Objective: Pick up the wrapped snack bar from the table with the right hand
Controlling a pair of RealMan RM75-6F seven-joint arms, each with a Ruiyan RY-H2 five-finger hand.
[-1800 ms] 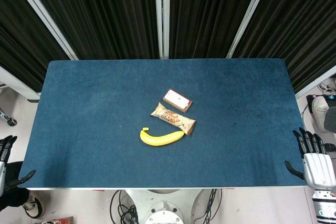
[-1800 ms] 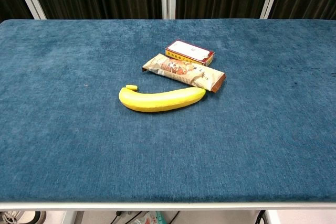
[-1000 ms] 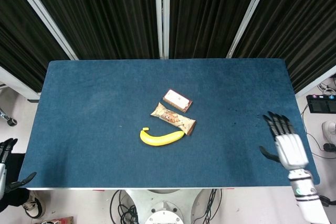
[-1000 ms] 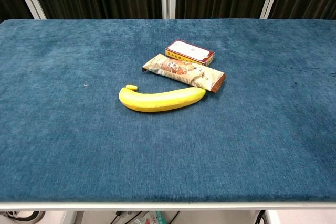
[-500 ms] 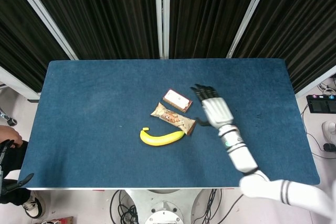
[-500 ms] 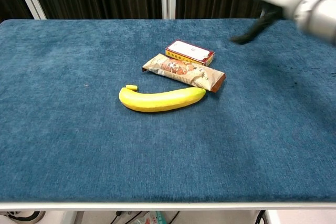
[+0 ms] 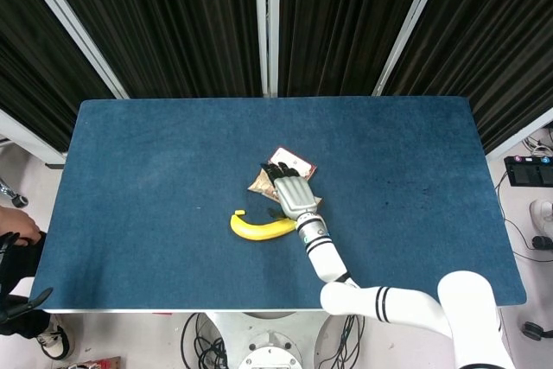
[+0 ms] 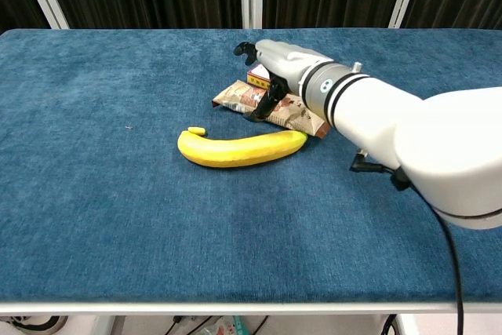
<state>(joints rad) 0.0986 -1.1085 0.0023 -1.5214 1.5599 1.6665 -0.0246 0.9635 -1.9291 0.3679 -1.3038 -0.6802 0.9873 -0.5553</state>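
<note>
The wrapped snack bar [image 7: 258,182] [image 8: 302,116] lies at the table's middle, brown and beige, running diagonally. My right hand [image 7: 292,194] [image 8: 281,67] hovers over its middle with fingers spread; in the chest view the thumb [image 8: 264,104] reaches down to the wrapper on the bar's near side. Nothing is gripped. The hand hides most of the bar in the head view. My left hand [image 7: 21,302] shows only partly at the lower left corner, off the table, thumb spread, holding nothing.
A yellow banana [image 7: 263,229] [image 8: 239,149] lies just in front of the bar, almost touching it. A small red and white box [image 7: 295,162] [image 8: 256,78] sits right behind the bar. The blue cloth table [image 7: 147,170] [image 8: 118,217] carries only these.
My right arm swung in from the table's right edge. Over the last half second the hand went left and down from high up to the right of the bar to above its middle, thumb lowered.
</note>
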